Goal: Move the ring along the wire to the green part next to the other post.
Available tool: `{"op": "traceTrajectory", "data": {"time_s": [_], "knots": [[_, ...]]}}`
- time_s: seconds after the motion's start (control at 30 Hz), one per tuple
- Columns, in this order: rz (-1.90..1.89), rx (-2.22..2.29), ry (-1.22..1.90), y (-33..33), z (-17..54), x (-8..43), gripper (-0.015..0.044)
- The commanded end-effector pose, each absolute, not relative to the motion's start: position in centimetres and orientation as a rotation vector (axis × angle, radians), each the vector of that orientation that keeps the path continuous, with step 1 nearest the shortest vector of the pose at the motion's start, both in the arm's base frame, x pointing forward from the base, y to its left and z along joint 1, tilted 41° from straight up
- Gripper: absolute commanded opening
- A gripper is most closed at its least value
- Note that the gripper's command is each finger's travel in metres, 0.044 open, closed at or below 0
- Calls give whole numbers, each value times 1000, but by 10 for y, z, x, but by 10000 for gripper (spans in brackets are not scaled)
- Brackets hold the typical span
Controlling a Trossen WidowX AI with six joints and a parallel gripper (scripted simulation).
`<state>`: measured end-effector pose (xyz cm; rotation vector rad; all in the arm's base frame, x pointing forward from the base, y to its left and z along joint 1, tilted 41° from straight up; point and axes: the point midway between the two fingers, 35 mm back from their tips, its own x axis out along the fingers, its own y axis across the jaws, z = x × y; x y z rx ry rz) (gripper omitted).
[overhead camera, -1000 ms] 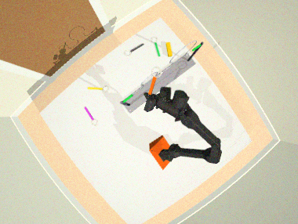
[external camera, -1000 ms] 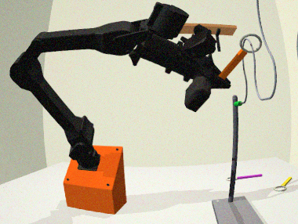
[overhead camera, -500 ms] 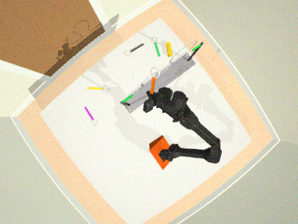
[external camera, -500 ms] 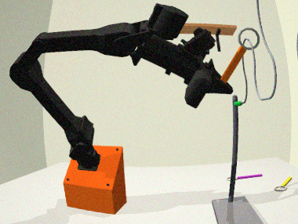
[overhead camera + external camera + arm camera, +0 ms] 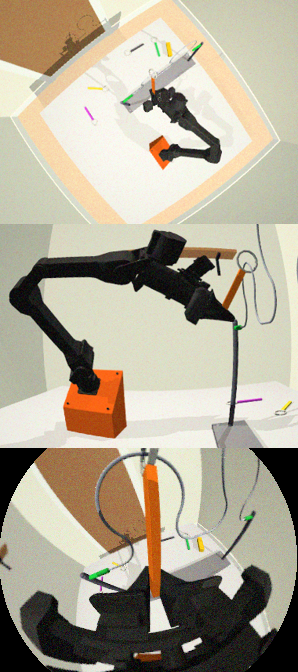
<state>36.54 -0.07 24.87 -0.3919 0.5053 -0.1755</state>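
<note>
My gripper (image 5: 154, 93) (image 5: 226, 309) (image 5: 149, 568) is shut on the lower end of the orange handle (image 5: 153, 84) (image 5: 234, 288) (image 5: 152, 533). The handle slants up to the grey ring (image 5: 247, 251), which is high above the table. The ring surrounds the wire near the top of an arch in the thin grey wire (image 5: 274, 302) (image 5: 97, 492); contact cannot be told. One green part (image 5: 128, 98) (image 5: 238, 327) (image 5: 99, 574) is beside the near post (image 5: 234, 373); the other green part (image 5: 197, 47) (image 5: 248, 518) is beside the far post (image 5: 195, 52) (image 5: 237, 537). In the exterior view, a fingertip appears just above the near post's top.
The posts stand on a grey base plate (image 5: 176, 75) (image 5: 237, 435). Beyond it lie a green stick (image 5: 157, 49), a dark stick (image 5: 137, 48) and a yellow block (image 5: 168, 49). A yellow stick (image 5: 95, 88) and a magenta stick (image 5: 89, 113) lie left of it in the top view.
</note>
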Motion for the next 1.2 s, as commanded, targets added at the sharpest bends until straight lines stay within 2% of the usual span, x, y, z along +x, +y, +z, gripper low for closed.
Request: {"op": "traceTrajectory", "data": {"time_s": [0.0,1.17], "knots": [[-195,-467,503,-5,247,365,-150],[-356,-1160,394,-36,276,366,-150]]}}
